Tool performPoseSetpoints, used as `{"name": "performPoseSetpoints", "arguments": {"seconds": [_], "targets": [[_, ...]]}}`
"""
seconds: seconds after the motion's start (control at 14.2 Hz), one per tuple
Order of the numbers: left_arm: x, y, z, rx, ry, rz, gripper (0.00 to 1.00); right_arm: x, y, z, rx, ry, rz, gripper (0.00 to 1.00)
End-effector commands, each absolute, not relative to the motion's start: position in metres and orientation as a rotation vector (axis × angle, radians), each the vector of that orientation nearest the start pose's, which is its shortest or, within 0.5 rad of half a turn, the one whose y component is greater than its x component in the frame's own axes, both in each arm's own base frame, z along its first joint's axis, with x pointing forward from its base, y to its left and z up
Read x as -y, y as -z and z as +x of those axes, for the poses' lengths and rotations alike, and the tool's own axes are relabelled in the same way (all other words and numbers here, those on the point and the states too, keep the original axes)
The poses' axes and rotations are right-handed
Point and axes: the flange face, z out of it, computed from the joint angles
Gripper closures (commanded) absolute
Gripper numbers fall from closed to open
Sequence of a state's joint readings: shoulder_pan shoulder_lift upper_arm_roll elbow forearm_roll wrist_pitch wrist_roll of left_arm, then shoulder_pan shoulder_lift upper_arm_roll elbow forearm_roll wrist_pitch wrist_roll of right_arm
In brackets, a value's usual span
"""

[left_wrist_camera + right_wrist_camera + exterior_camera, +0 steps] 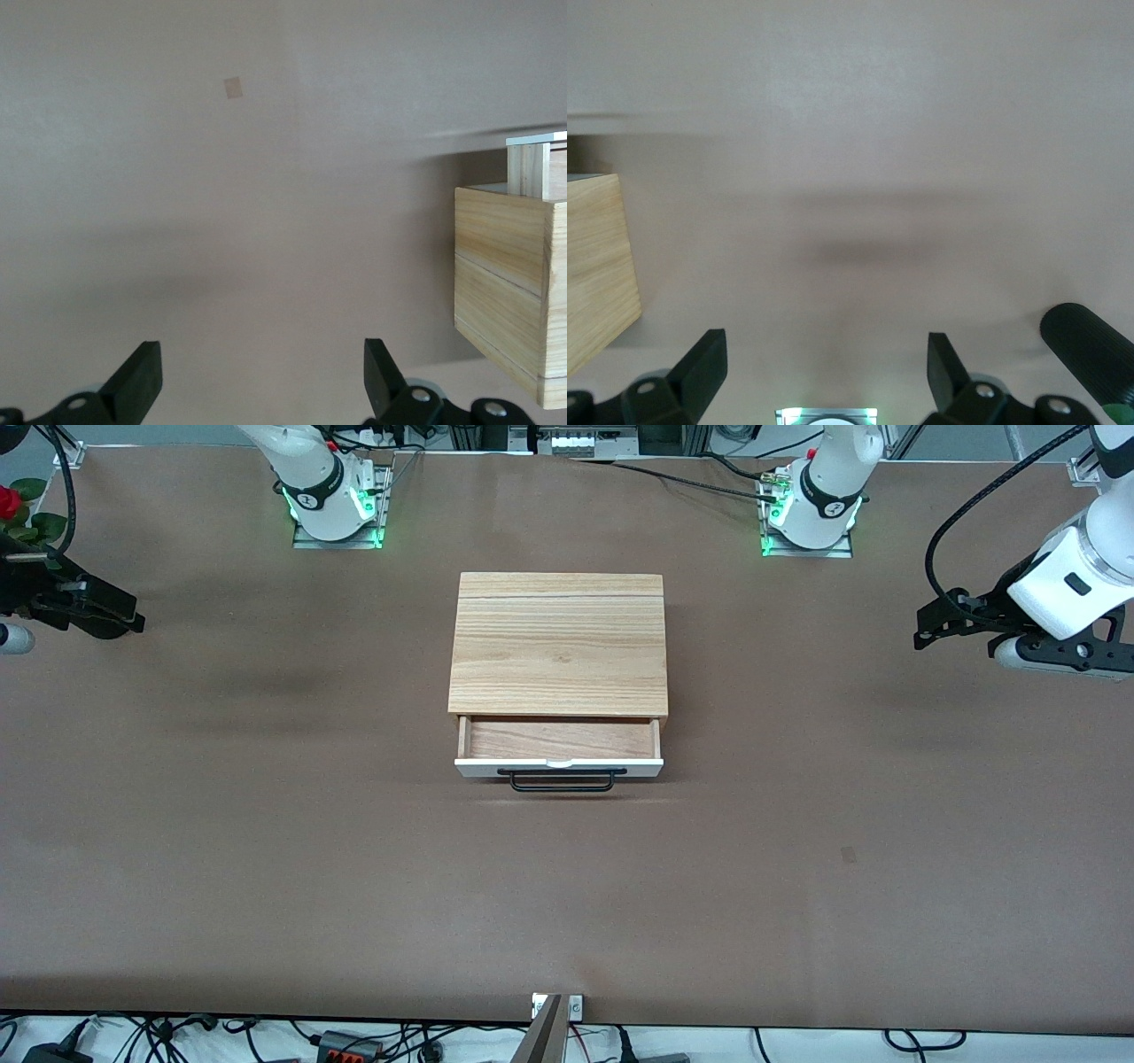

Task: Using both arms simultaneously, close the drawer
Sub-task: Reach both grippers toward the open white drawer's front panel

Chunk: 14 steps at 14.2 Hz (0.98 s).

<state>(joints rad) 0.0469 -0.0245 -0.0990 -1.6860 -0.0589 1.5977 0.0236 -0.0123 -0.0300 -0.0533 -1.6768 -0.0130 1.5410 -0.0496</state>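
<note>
The light-wood cabinet stands mid-table. Its drawer is pulled partly out toward the front camera, showing a wooden inside, a white front panel and a black wire handle. My left gripper hangs open and empty over bare table toward the left arm's end, well apart from the cabinet. My right gripper hangs open and empty over bare table toward the right arm's end. In the left wrist view the left gripper is open beside the cabinet and the drawer's side. In the right wrist view the right gripper is open; a cabinet corner shows.
The arm bases stand at the table's edge farthest from the front camera. A red flower sits at the right arm's end. A small patch marks the brown table. A black cylinder shows in the right wrist view.
</note>
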Motion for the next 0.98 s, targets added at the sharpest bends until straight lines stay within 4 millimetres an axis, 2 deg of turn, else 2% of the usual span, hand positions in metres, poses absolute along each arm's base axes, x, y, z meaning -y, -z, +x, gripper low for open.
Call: {"name": "performPoseSetpoints", "arguments": {"seconds": [0.0,0.28,0.56,0.63,0.7,0.77,0.84,0.91], "targets": [[0.033,-0.593,0.537,-0.129,-0.094,-3.207,0.00,0.033,-0.593,0.536,-0.036,-0.170,-3.130,0.00],[0.039,-0.586,0.546,-0.143,-0.097,-3.197,0.00,0.034,-0.592,0.536,-0.041,-0.173,-3.129,0.00],[0.063,-0.583,0.588,-0.214,-0.070,-3.207,0.00,0.035,-0.591,0.536,-0.041,-0.175,-3.127,0.00],[0.072,-0.577,0.600,-0.237,-0.073,-3.216,0.00,0.035,-0.584,0.539,-0.015,-0.199,-3.127,0.00],[0.095,-0.567,0.608,-0.290,-0.094,-3.222,0.00,0.030,-0.573,0.541,0.000,-0.254,-3.124,0.00],[0.108,-0.555,0.617,-0.316,-0.116,-3.223,0.00,0.024,-0.560,0.546,0.004,-0.305,-3.113,0.00],[0.112,-0.546,0.626,-0.300,-0.131,-3.228,0.00,0.012,-0.552,0.549,0.032,-0.330,-3.111,0.00],[0.117,-0.538,0.632,-0.291,-0.143,-3.230,0.00,-0.006,-0.532,0.558,0.079,-0.382,-3.102,0.00]]}}
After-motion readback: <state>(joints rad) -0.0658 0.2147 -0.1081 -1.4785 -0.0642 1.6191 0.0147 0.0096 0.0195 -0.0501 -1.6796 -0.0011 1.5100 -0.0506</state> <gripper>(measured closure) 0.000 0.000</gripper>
